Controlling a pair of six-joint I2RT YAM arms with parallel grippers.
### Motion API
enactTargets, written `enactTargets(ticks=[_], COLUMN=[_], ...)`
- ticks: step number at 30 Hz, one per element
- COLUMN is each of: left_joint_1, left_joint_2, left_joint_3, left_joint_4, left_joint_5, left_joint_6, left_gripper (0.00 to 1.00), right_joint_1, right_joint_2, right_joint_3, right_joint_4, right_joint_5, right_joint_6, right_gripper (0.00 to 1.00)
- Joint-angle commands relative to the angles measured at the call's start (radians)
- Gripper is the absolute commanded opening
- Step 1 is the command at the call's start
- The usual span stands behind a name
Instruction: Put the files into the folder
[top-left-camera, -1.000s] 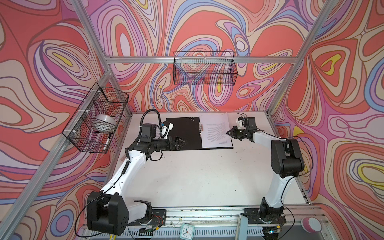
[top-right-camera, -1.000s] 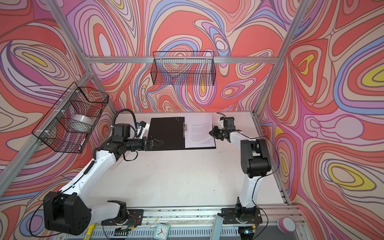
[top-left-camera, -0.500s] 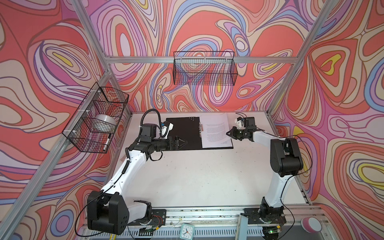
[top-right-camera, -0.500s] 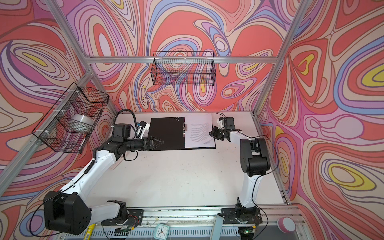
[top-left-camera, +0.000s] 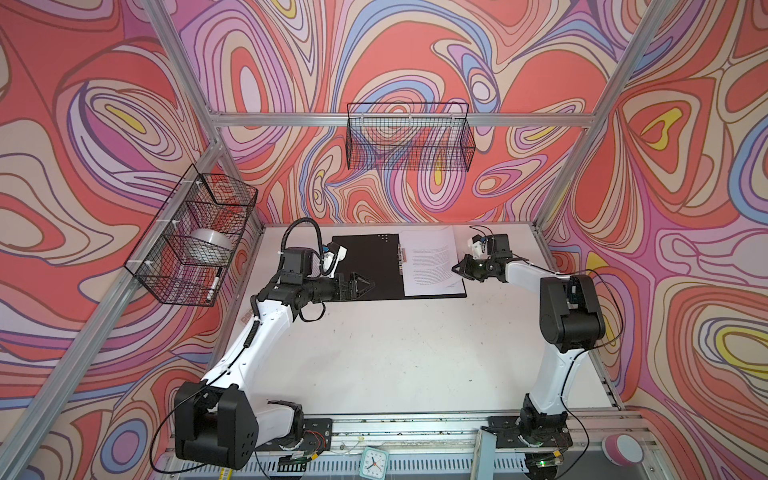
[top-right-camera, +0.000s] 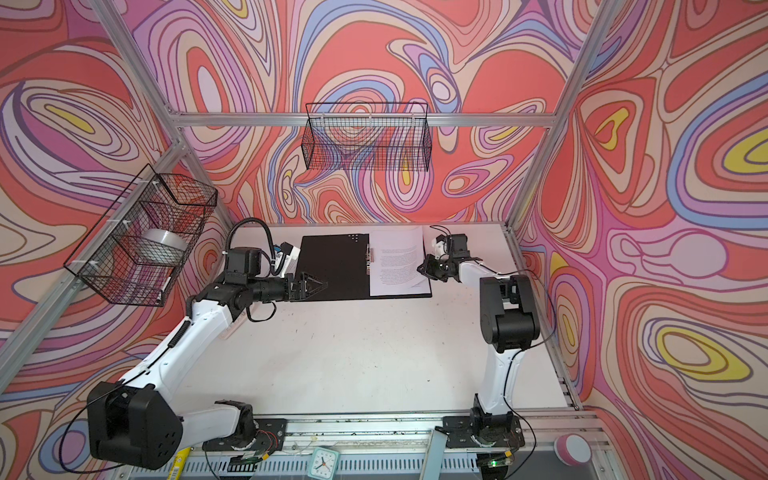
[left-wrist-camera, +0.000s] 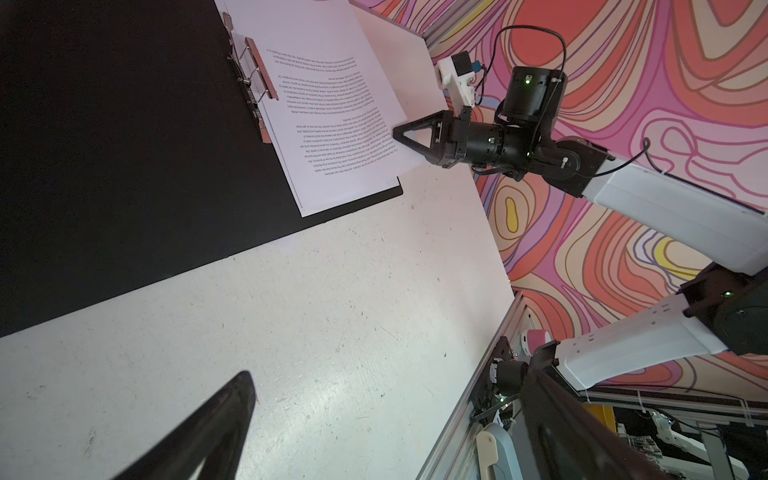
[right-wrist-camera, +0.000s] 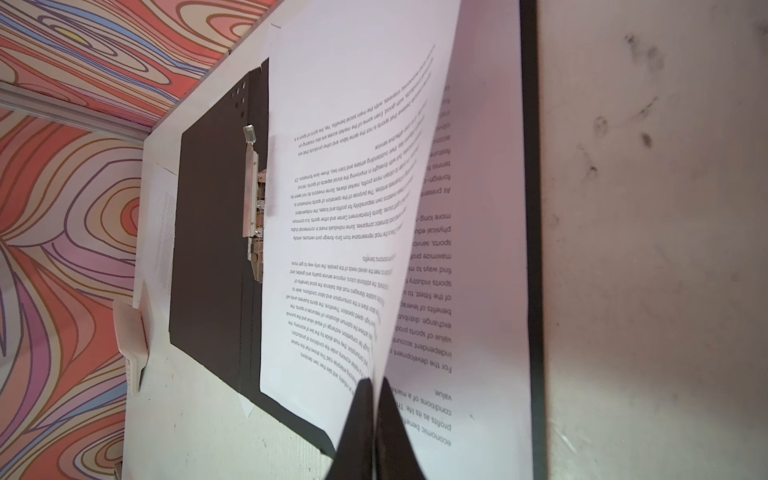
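White table (top-left-camera: 395, 353), files (top-left-camera: 430, 262) in right gripper (top-left-camera: 454, 268)

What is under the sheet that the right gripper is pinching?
Another printed sheet lies flat beneath the lifted sheet, on the black inside of the open folder. The right gripper is shut on the lifted sheet's edge. Whether more sheets lie below is hidden.

**Clear Near Half, Crowded Far End**

Bare across the near half of the table (top-left-camera: 395, 357). Taken up at the far end by the open folder (top-left-camera: 365, 257), with files (top-left-camera: 430, 257) on its right half. Top sheet (right-wrist-camera: 353, 187) raised, pinched at its edge by the right gripper (top-left-camera: 456, 269). Left gripper (top-left-camera: 370, 285) spread wide over the folder's near-left corner. Higher up, back basket (top-left-camera: 409, 143) and side basket (top-left-camera: 191, 237) jutting inward.
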Motion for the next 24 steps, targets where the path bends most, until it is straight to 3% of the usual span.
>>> enactTargets(ticks=[1,24], left_joint_1=[0.009,0.021], left_joint_2=[0.014,0.023], left_joint_3=[0.004,0.002], left_joint_4=[0.016,0.025], left_joint_5=[0.023,0.036], left_joint_6=[0.016,0.003], left_gripper=[1.0,1.0], right_joint_1=[0.003,0.001], right_joint_2=[-0.003,-0.031], right_joint_3=[0.004,-0.016], right_joint_4=[-0.021,-0.068], right_joint_5=[-0.006,0.023], right_joint_6=[-0.035,-0.092], right_gripper=[0.0,0.0])
